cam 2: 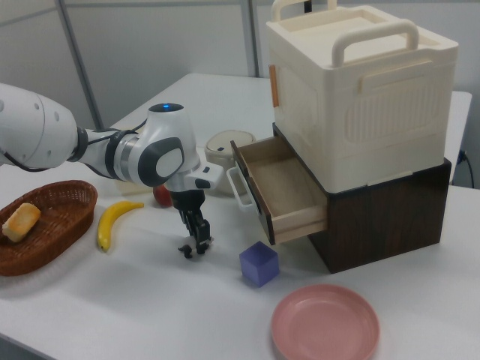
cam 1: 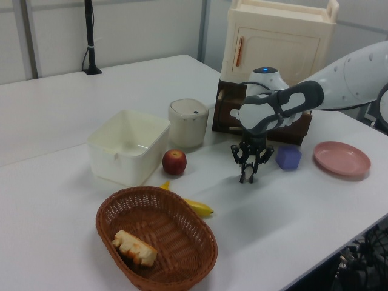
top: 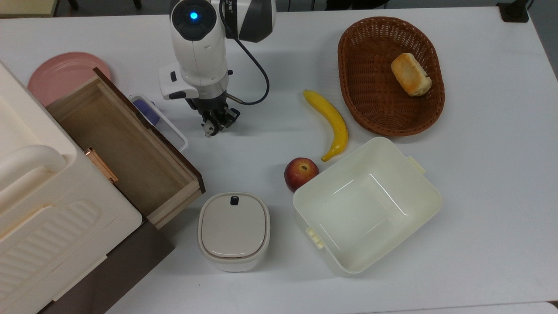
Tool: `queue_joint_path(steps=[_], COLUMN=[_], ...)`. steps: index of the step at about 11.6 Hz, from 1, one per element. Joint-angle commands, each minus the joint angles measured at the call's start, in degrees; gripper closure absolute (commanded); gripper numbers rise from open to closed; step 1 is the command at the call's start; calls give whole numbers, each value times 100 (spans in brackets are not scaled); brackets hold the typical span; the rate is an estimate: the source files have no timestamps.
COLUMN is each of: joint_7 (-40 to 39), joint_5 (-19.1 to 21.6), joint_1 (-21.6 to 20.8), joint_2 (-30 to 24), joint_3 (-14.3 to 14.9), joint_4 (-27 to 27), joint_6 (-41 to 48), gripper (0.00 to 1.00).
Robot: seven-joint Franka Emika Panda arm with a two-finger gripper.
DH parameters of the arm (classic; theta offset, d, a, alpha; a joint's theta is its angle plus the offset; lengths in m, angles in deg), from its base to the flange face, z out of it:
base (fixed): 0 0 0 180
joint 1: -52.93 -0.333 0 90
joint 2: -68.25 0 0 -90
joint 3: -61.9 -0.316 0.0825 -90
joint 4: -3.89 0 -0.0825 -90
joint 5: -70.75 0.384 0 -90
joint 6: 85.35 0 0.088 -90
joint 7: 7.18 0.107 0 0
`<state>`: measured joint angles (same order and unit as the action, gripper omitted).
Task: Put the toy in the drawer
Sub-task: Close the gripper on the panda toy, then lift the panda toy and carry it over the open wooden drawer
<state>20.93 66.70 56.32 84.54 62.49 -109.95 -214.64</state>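
The toy (top: pixel 209 129), a tiny black-and-white panda, sits at table level between the fingers of my gripper (top: pixel 213 125), which points straight down and is shut on it. From the side, the toy (cam 1: pixel 247 176) shows as a small pale bit at the fingertips, and the gripper (cam 2: pixel 196 245) stands just left of the drawer in the right view. The drawer (top: pixel 130 148) is pulled open at the top view's left, with a bare wooden inside and a white handle on its dark front. The open drawer (cam 2: pixel 283 189) juts from the dark cabinet.
A blue cube (top: pixel 143 109) lies behind the drawer's handle and a pink plate (top: pixel 61 76) lies beyond it. A banana (top: pixel 332 123), an apple (top: pixel 301 173), a cream tub (top: pixel 366 205) and a basket (top: pixel 383 113) with bread lie at the top view's right, and a lidded pot stands left of the middle.
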Motion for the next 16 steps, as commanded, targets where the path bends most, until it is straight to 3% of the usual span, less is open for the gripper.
queue_joint_path(steps=[1,5,9,11,14,16], joint_7=[-69,133,186,178,-15,-252], joint_5=[0,193,281,508,799,1019], joint_1=[-6,-41,-50,-6,275,687], joint_2=[15,-29,-73,-99,-90,-73], joint_3=[2,-198,-489,-472,-402,-384], joint_4=[474,1345,1768,1996,2357,2585], joint_6=[-54,43,105,105,88,88], gripper=[100,100,100,100,100,100])
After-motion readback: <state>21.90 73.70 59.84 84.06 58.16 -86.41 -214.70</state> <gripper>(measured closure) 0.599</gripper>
